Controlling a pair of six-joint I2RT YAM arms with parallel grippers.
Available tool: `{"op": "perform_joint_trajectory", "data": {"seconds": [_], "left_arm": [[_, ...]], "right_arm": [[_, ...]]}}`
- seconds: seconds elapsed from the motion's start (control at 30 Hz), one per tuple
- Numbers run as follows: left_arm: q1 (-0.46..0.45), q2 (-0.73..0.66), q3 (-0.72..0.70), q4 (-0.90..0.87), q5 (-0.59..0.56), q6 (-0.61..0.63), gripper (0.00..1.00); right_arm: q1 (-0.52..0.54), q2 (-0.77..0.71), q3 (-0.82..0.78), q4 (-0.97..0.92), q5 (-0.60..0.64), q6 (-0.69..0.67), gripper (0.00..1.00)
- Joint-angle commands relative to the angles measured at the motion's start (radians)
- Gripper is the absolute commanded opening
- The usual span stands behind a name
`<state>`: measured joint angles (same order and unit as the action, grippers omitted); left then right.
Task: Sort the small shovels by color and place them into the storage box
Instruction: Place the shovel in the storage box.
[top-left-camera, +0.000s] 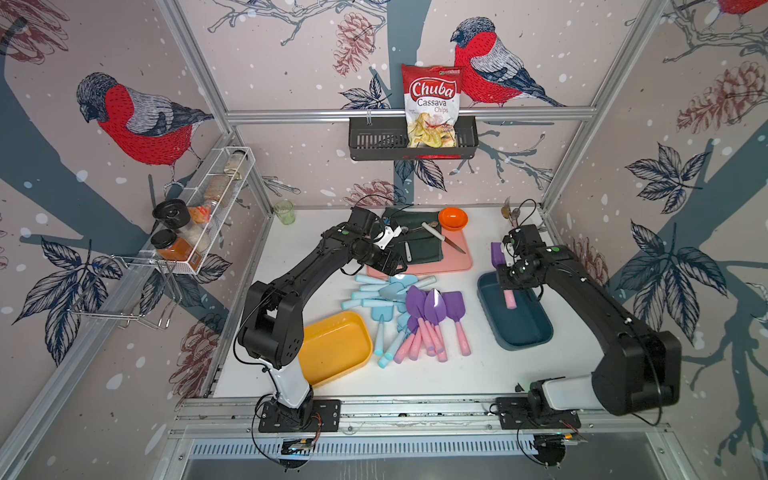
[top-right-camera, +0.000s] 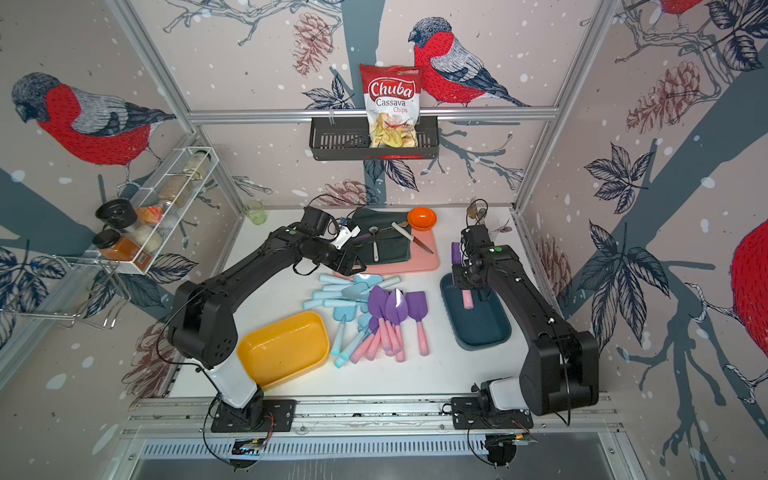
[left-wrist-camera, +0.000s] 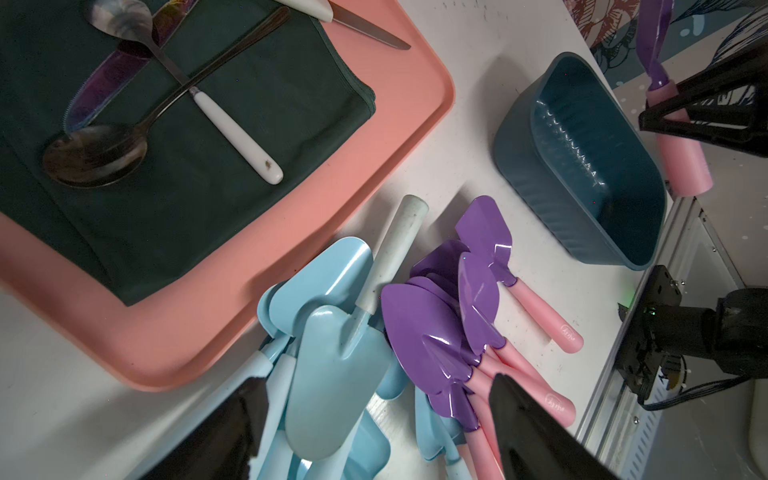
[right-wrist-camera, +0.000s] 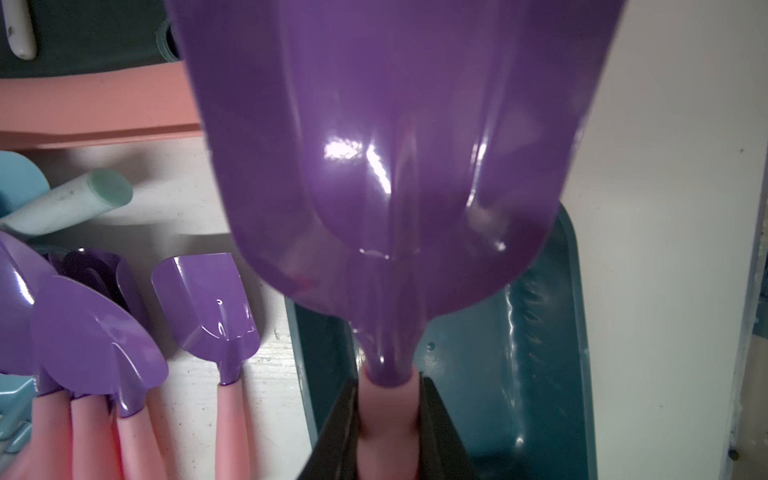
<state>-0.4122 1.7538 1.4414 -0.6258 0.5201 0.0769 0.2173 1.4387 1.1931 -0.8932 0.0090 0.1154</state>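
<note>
The small shovels lie in a heap mid-table: light blue ones (top-left-camera: 380, 293) on the left, purple-bladed ones with pink handles (top-left-camera: 434, 309) on the right. My left gripper (left-wrist-camera: 376, 384) hangs open just above the heap, its fingers straddling a light blue blade (left-wrist-camera: 332, 374) and the purple blades (left-wrist-camera: 428, 336); nothing is in it. My right gripper (right-wrist-camera: 388, 415) is shut on the pink handle of a purple shovel (right-wrist-camera: 395, 145), blade up, over the far end of the dark blue storage box (top-left-camera: 523, 328). A yellow storage box (top-left-camera: 332, 345) sits near the left arm, with nothing in it.
Behind the heap, a pink tray (top-left-camera: 459, 261) carries a dark green cloth (top-left-camera: 419, 241), spoons and a white-handled knife (top-left-camera: 442, 237). An orange bowl (top-left-camera: 453, 218) and a green cup (top-left-camera: 284, 212) stand at the back. A spice rack (top-left-camera: 199, 216) hangs on the left wall.
</note>
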Motion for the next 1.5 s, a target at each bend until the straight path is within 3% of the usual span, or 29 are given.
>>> {"op": "perform_joint_trajectory", "data": {"seconds": [0.0, 0.23, 0.67, 1.03, 1.2, 1.47], "left_arm": [[0.004, 0.007, 0.004, 0.015, -0.017, 0.004, 0.88], [0.004, 0.009, 0.004, 0.013, -0.036, 0.011, 0.88], [0.004, 0.014, -0.006, 0.014, -0.033, 0.006, 0.88], [0.004, -0.01, -0.035, 0.026, -0.048, 0.012, 0.88], [0.004, -0.017, -0.038, 0.027, -0.053, 0.012, 0.88], [0.004, -0.013, -0.041, 0.031, -0.054, 0.014, 0.88]], "right_arm": [[-0.001, 0.053, 0.09, -0.138, -0.043, 0.089, 0.0], [0.025, 0.168, 0.063, -0.428, 0.059, 0.246, 0.0], [0.061, 0.246, 0.008, -0.295, 0.037, 0.195, 0.0], [0.218, 0.371, 0.052, -0.127, 0.04, 0.153, 0.0], [0.209, 0.386, 0.083, -0.092, 0.071, 0.169, 0.0], [0.196, 0.361, 0.012, -0.002, 0.018, 0.141, 0.05]]}}
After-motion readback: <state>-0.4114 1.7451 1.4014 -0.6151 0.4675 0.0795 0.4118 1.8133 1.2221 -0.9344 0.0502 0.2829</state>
